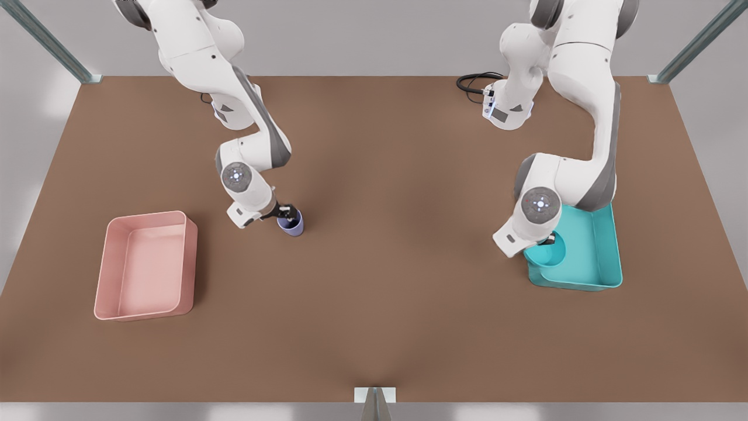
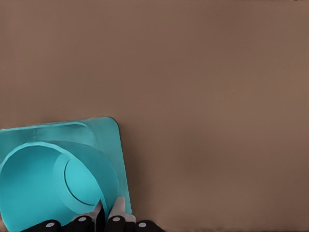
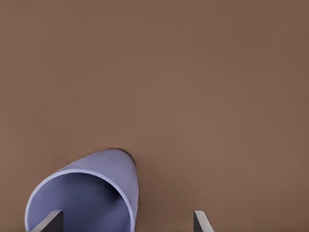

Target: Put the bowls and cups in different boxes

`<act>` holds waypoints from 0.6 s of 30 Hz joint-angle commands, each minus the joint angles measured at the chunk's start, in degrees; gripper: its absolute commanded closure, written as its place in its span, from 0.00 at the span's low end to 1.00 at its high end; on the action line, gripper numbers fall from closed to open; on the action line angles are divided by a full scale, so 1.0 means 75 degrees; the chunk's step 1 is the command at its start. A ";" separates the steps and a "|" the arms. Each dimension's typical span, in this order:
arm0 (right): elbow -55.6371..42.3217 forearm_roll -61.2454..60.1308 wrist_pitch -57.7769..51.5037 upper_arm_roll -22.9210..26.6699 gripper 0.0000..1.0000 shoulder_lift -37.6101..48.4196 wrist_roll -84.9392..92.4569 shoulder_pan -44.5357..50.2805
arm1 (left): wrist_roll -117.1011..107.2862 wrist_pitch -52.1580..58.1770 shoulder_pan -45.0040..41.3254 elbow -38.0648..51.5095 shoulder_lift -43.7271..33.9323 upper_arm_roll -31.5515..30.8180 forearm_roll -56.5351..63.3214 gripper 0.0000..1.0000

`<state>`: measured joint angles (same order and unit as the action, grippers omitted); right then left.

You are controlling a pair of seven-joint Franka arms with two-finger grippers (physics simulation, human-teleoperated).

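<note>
The teal bowl (image 1: 548, 254) hangs tilted over the near corner of the teal box (image 1: 602, 245) at the front view's right. My left gripper (image 1: 550, 238) is shut on its rim. The left wrist view shows the fingers (image 2: 119, 209) pinching the bowl (image 2: 38, 188) wall, with the box (image 2: 108, 137) corner behind. Left of centre, the lavender cup (image 1: 291, 223) stands on the table. My right gripper (image 1: 284, 211) is open at its rim. In the right wrist view one finger (image 3: 50, 221) is inside the cup (image 3: 106, 166) and the other finger (image 3: 203, 222) is outside it.
The pale pink box (image 1: 146, 266) lies on the brown table (image 1: 397, 234) at the front view's left, a short way from the cup. A black cable (image 1: 474, 82) coils at the back near the arm bases. Metal frame posts stand at the table's corners.
</note>
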<state>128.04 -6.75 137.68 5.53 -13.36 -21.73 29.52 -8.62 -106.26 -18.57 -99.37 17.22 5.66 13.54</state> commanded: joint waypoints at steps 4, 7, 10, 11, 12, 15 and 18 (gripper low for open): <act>0.0049 -0.0014 0.0311 0.0001 0.00 -0.0293 -0.0653 -0.0045 | -0.0469 0.0892 0.0824 -0.0250 -0.0128 0.0640 -0.0036 0.79; 0.0049 -0.0014 0.0428 0.0001 0.01 -0.0550 -0.0653 -0.0010 | -0.0222 -0.1171 0.1141 -0.1306 0.0271 0.0652 -0.0036 0.79; 0.0014 -0.0002 0.0452 0.0001 0.52 -0.0562 -0.0653 0.0002 | -0.0211 -0.2320 0.1351 -0.1927 0.0598 0.0652 -0.0036 0.79; -0.0033 -0.0002 0.0452 0.0001 0.69 -0.0621 -0.0642 0.0014 | -0.0199 -0.2426 0.1445 -0.1927 0.0716 0.0652 -0.0036 0.79; -0.0080 -0.0002 0.0452 -0.0011 0.78 -0.0726 -0.0641 0.0014 | -0.0199 -0.2473 0.1527 -0.1939 0.0786 0.0652 -0.0036 0.79; -0.0221 -0.0002 0.0428 -0.0011 0.79 -0.0843 -0.0665 0.0014 | -0.0117 -0.2578 0.1644 -0.1927 0.0986 0.0652 -0.0060 0.79; -0.0490 -0.0014 -0.0028 -0.0011 0.79 -0.0633 -0.0677 -0.0056 | -0.0117 -0.2578 0.1633 -0.1927 0.1185 0.0652 -0.0083 0.79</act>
<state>124.74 -7.46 139.83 5.46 -18.33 -23.50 29.27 -10.11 -122.17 -6.34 -113.82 25.89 10.54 13.29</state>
